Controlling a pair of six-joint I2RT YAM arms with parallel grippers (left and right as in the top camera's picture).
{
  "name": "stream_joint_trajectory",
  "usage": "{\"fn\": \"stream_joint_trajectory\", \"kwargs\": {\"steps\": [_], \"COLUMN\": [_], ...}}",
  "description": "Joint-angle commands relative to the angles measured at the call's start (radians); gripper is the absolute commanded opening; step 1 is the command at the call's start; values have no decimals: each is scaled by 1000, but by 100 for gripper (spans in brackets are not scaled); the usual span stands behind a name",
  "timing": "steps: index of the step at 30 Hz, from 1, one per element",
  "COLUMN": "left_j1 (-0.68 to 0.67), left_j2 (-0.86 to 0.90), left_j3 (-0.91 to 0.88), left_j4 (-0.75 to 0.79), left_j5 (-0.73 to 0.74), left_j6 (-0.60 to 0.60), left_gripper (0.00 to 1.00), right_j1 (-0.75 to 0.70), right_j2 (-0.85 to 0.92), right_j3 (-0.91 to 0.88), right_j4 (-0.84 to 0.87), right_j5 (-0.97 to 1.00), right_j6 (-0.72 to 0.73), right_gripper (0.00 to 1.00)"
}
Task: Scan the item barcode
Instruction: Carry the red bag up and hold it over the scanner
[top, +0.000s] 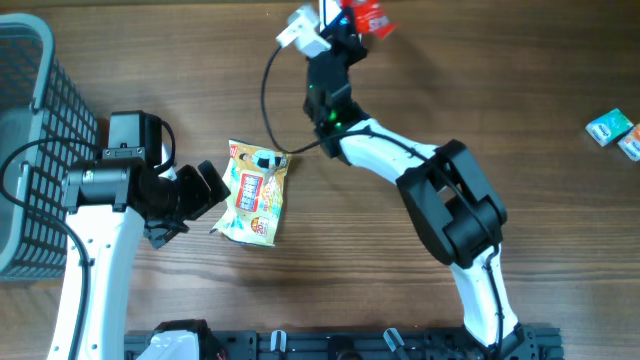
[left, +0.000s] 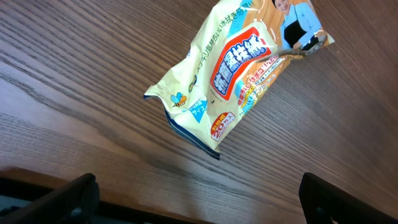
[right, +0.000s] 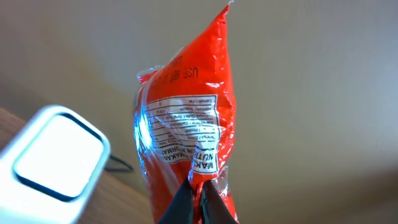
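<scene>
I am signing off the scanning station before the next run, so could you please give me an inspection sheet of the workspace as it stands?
Surface: wooden table, no spills seen.
Job's things: red packet held up next to the white scanner; yellow pack of cleaning wipes lying flat on the table.
Clutter: two small packets at the table's far right.
Grippers: left gripper open and empty, close beside the yellow pack of wipes; right gripper shut on the red packet's lower edge.
Cables: black cable loops from near the scanner down toward the yellow pack of wipes.
Surroundings: grey basket at the far left; nothing else seen.
</scene>
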Motion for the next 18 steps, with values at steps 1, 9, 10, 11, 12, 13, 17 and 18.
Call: {"fn": "stream_joint_trajectory", "kwargs": {"steps": [1, 9, 10, 11, 12, 13, 17, 18], "left_j1": [-3, -3, -3, -3, -3, -3, -3, -3], "left_j2": [0, 0, 0, 0, 0, 0, 0, 0], "left_j3": [-1, -1, -1, -1, -1, -1, -1, -1], "left_j4": [0, 0, 0, 0, 0, 0, 0, 0], "left_j5": [8, 8, 8, 8, 8, 8, 8, 8], "left_j6": [-6, -6, -6, -6, -6, -6, -6, -6], "left_gripper": [100, 100, 100, 100, 100, 100, 100, 100], "right_j1": [20, 23, 23, 21, 19, 17, -3, -11], "right_j2": [51, 69, 69, 69, 69, 69, 69, 69], "right_j3": [18, 18, 18, 18, 18, 18, 18, 18], "right_j4": [13, -7, -7, -7, -7, -7, -2, -2], "right_j5": [-83, -140, -143, -143, -142, -142, -141, -137], "right_j6": [31, 14, 7, 7, 6, -3, -37, -37], "right_gripper": [4, 4, 4, 4, 4, 4, 4, 4]}}
